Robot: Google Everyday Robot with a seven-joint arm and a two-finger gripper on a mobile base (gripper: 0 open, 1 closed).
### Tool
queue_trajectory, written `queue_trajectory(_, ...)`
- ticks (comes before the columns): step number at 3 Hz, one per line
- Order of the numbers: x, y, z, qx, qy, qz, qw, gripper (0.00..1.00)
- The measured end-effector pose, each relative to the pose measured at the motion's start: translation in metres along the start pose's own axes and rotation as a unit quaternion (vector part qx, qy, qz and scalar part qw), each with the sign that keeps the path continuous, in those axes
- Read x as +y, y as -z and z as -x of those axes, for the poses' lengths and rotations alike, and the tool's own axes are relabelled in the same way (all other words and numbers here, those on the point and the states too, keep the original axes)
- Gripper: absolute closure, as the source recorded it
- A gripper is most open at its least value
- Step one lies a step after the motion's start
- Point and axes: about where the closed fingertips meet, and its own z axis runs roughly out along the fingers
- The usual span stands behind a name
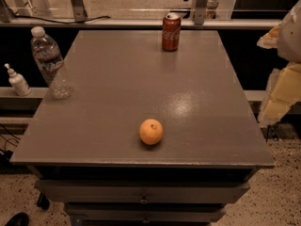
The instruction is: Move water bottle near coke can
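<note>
The water bottle (49,62), clear plastic with a white cap and a blue-and-white label, stands upright at the left edge of the grey table (122,84). The coke can (171,32), red with a silver top, stands upright at the table's far edge, right of the middle. Bottle and can are far apart. My gripper (270,72) hangs in the air beyond the table's right edge, far from both. Its two yellowish fingers (281,94) stand apart with nothing between them.
A round orange fruit (151,132) lies near the table's front edge, at the middle. A small white pump bottle (18,80) stands on a ledge left of the table. Drawers (141,199) are below the tabletop. A rail and metal legs run behind the table.
</note>
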Motion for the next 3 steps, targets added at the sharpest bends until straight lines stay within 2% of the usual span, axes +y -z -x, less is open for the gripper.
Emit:
queue_trajectory(1, 0.000, 0.000, 0.000, 0.000, 0.000, 0.000, 1.0000, 0.00)
queue_trajectory(2, -0.002, -0.011, 0.016, -0.037, -0.010, 0.002, 0.9993, 0.00)
queue_trajectory(3, -0.008, -0.031, 0.047, -0.103, -0.029, 0.013, 0.9942, 0.00)
